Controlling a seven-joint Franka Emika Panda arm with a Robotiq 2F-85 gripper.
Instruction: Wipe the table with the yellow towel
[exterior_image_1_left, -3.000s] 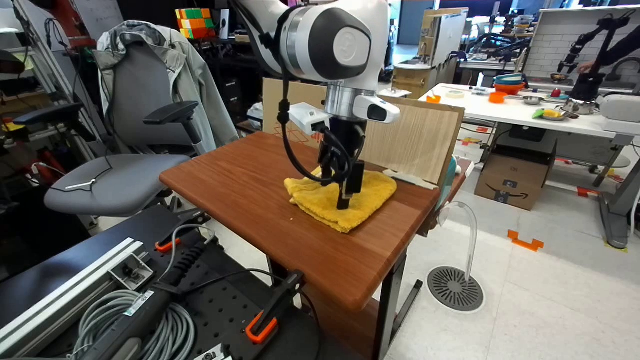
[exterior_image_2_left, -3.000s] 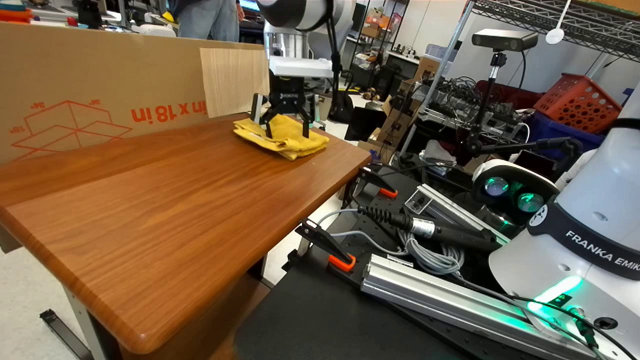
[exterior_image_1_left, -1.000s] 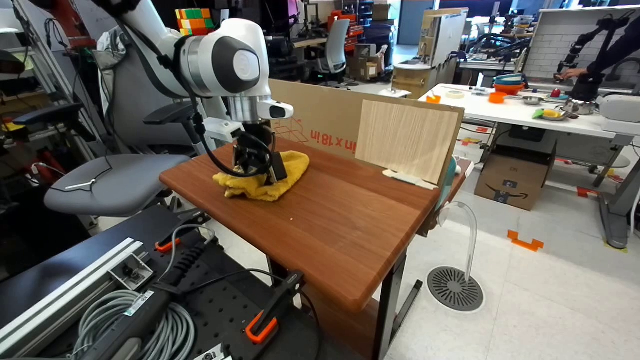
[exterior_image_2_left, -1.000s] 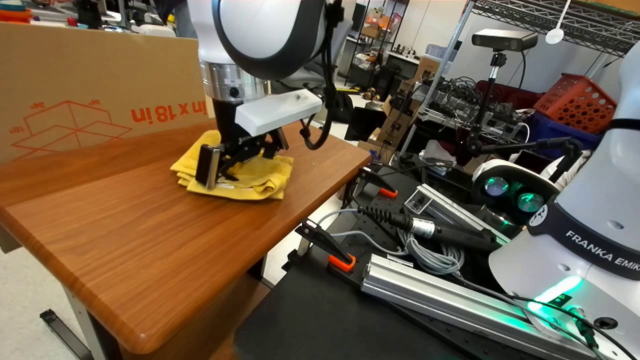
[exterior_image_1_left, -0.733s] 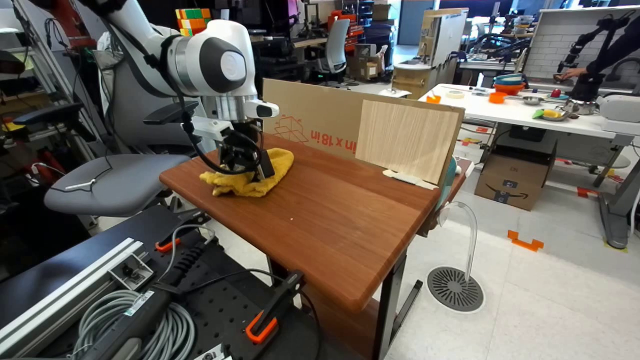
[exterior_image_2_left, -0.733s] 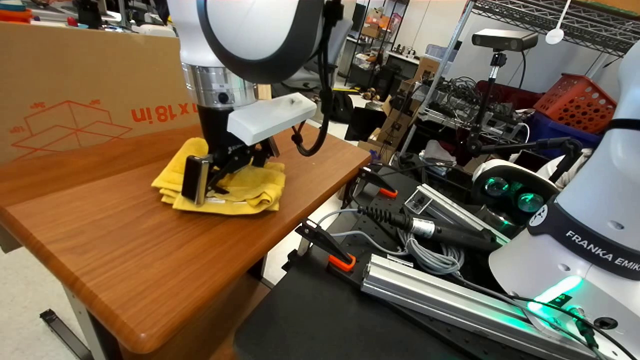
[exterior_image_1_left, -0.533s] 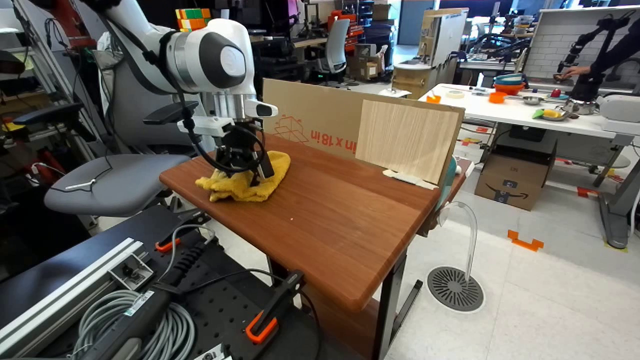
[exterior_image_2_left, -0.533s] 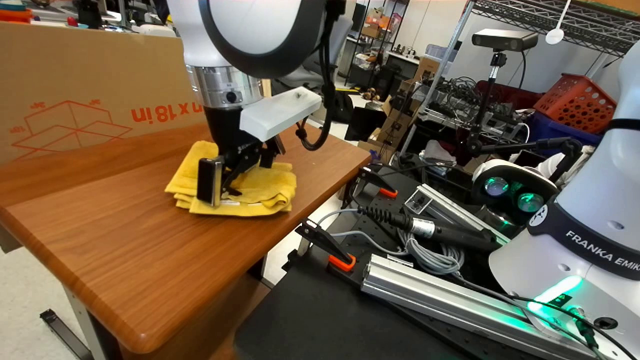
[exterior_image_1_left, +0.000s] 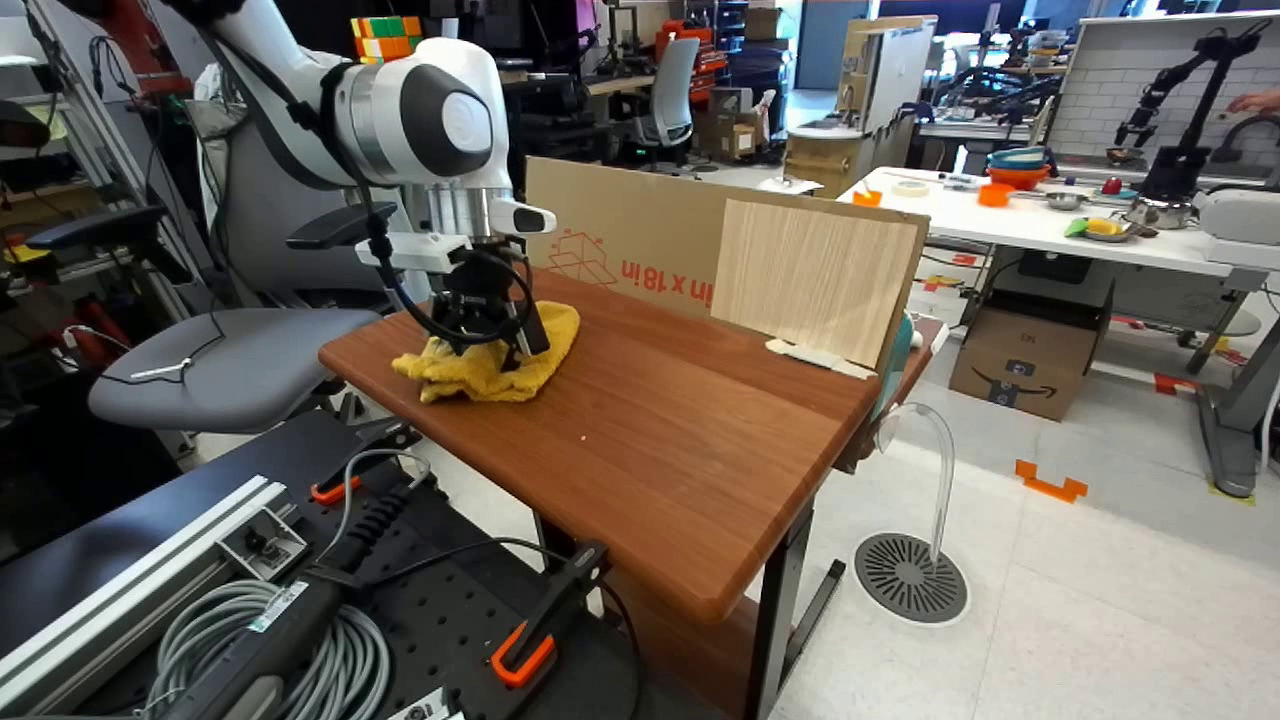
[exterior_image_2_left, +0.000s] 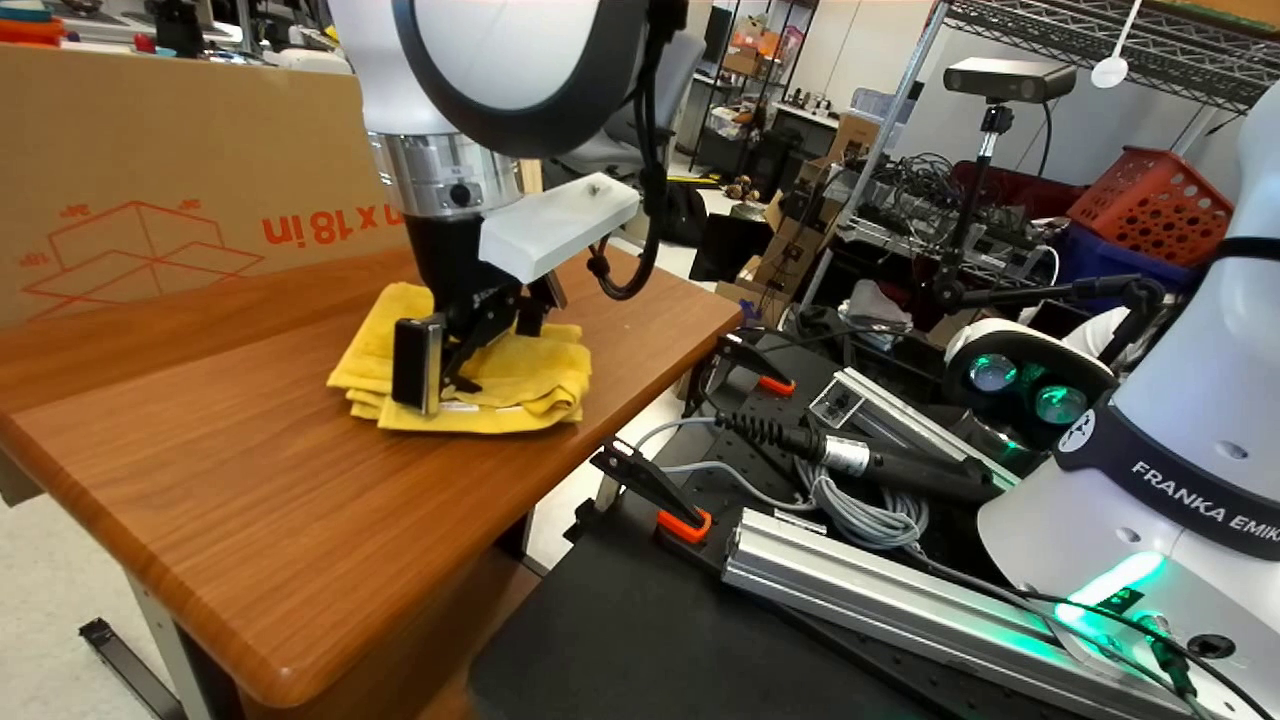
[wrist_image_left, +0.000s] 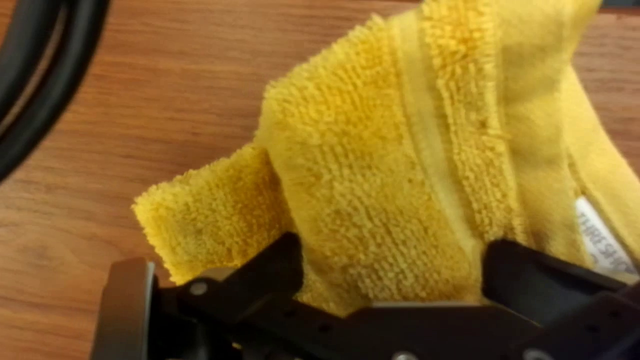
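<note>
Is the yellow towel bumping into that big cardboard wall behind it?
Apart. In both exterior views, a strip of the brown table shows between the yellow towel and the cardboard wall.

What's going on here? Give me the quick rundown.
A Franka arm is working a folded yellow towel on a wood-grain table, apparently to wipe it. Its gripper is open, fingertips apart, and seems to press the towel down from above rather than pinch it. The towel lies near the table edge facing the arm's base.
</note>
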